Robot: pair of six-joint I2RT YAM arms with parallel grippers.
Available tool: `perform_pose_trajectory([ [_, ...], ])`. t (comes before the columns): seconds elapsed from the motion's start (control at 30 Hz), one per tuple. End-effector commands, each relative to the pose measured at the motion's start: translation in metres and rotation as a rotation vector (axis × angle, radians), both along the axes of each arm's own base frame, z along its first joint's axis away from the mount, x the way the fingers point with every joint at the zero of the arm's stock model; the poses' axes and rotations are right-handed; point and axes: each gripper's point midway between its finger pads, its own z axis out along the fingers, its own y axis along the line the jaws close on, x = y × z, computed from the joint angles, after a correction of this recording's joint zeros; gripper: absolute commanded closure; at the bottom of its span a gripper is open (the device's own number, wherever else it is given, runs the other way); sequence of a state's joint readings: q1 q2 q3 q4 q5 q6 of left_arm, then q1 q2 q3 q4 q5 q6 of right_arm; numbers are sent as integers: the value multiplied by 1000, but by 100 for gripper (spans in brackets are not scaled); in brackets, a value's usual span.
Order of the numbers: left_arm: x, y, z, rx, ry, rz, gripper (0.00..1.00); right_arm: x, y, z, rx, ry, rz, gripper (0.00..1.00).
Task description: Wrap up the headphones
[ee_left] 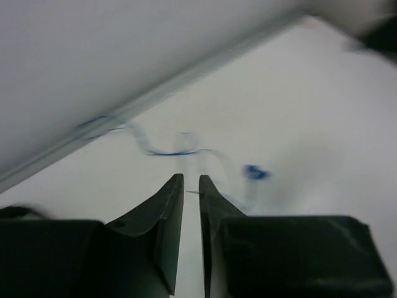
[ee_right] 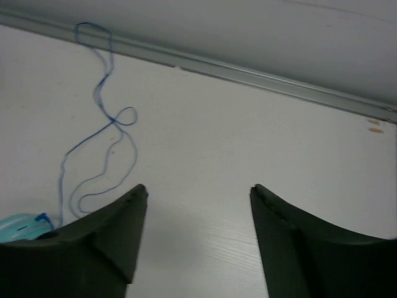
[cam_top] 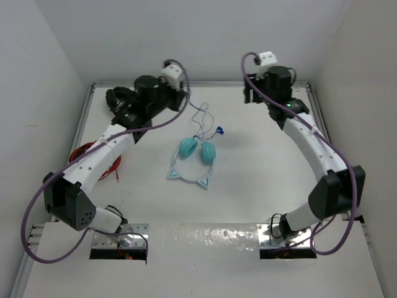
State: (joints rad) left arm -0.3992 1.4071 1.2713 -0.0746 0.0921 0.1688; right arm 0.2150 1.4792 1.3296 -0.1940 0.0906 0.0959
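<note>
The teal headphones (cam_top: 193, 155) lie flat mid-table, the cat-ear headband toward the near side. Their thin dark cable (cam_top: 200, 115) loops toward the back wall and ends in a blue plug (cam_top: 221, 130). My left gripper (cam_top: 186, 99) is high above the table, clear of that loop. In the left wrist view its jaws (ee_left: 191, 177) are nearly together, with the cable (ee_left: 167, 151) and the plug (ee_left: 254, 172) on the table far beyond the tips. My right gripper (cam_top: 249, 93) hovers open at the back right. Its wrist view (ee_right: 198, 189) shows only bare table between the fingers, with the cable (ee_right: 102, 93) and one cup (ee_right: 18, 226) off to the left.
Black headphones (cam_top: 121, 99) sit at the back left under the left arm. A red coiled cable bundle (cam_top: 80, 152) lies along the left edge. A metal rail (ee_right: 260, 74) runs along the foot of the back wall, and walls enclose both sides.
</note>
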Motion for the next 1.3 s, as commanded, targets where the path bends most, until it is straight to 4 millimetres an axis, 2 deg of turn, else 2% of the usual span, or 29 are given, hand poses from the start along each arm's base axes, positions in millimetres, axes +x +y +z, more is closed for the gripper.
perform_pose_trajectory([
  [0.0, -92, -26, -132, 135, 682, -91, 86, -28, 30, -65, -170, 279, 97, 29],
  [0.03, -94, -24, -142, 100, 757, -13, 80, -30, 38, -73, -111, 285, 108, 19],
  [0.07, -96, -20, -151, 108, 800, 22, 68, -31, 50, -73, -69, 273, 145, 15],
  [0.1, -97, -19, -156, 84, 833, 66, 61, -30, 56, -76, -32, 260, 147, 11],
  [0.13, -97, -17, -157, 69, 838, 103, 56, -31, 61, -78, -17, 262, 151, 10],
  [0.17, -92, -11, -156, 56, 820, 161, 45, -34, 69, -81, -10, 267, 167, 9],
  [0.23, -92, -4, -161, -26, 860, 301, 39, -42, 76, -92, -21, 292, 177, 8],
  [0.27, -95, -4, -166, -46, 888, 337, 39, -48, 85, -95, -36, 294, 195, 7],
  [0.33, -107, -15, -182, -102, 995, 346, 38, -56, 87, -105, -55, 303, 179, 7],
  [0.4, -118, -22, -189, -104, 1057, 338, 37, -59, 93, -99, -1, 283, 167, 7],
  [0.43, -124, -24, -194, -102, 1087, 356, 38, -65, 91, -107, 7, 297, 160, 7],
  [0.47, -129, -26, -200, -113, 1122, 357, 38, -63, 91, -97, 28, 252, 156, 7],
  [0.53, -139, -28, -213, -154, 1196, 411, 37, -67, 89, -103, 27, 245, 156, 7],
  [0.6, -164, -19, -245, -150, 1283, 492, 37, -65, 90, -101, 16, 212, 169, 8],
  [0.63, -163, -20, -243, -169, 1283, 503, 37, -64, 91, -100, 16, 204, 174, 8],
  [0.67, -171, -9, -253, -152, 1294, 553, 37, -61, 93, -96, 27, 181, 176, 8],
  [0.73, -174, 3, -252, -125, 1300, 610, 37, -61, 99, -94, 47, 177, 200, 8],
  [0.77, -163, 2, -239, -133, 1257, 608, 37, -62, 100, -94, 58, 184, 199, 8],
  [0.87, -158, -8, -218, -179, 1218, 596, 36, -68, 101, -94, 74, 200, 196, 9],
  [0.93, -171, -10, -224, -179, 1239, 604, 36, -74, 100, -92, 77, 190, 198, 9],
  [0.97, -180, -10, -232, -185, 1271, 621, 36, -76, 101, -90, 84, 173, 204, 9],
  [1.0, -197, -4, -250, -177, 1327, 666, 36, -82, 99, -100, 79, 184, 204, 9],
  [1.03, -202, -9, -255, -201, 1351, 658, 34, -85, 98, -96, 85, 167, 206, 9],
  [1.07, -204, -12, -260, -218, 1367, 657, 34, -86, 97, -94, 84, 152, 205, 9],
  [1.1, -207, -17, -264, -227, 1376, 654, 34, -91, 93, -101, 76, 164, 198, 9],
  [1.13, -201, -25, -265, -248, 1360, 640, 34, -95, 92, -95, 76, 149, 203, 9],
  [1.2, -195, -45, -264, -280, 1332, 610, 34, -103, 86, -100, 56, 162, 191, 9],
  [1.27, -196, -55, -274, -285, 1341, 618, 34, -109, 79, -90, 67, 130, 175, 9],
])
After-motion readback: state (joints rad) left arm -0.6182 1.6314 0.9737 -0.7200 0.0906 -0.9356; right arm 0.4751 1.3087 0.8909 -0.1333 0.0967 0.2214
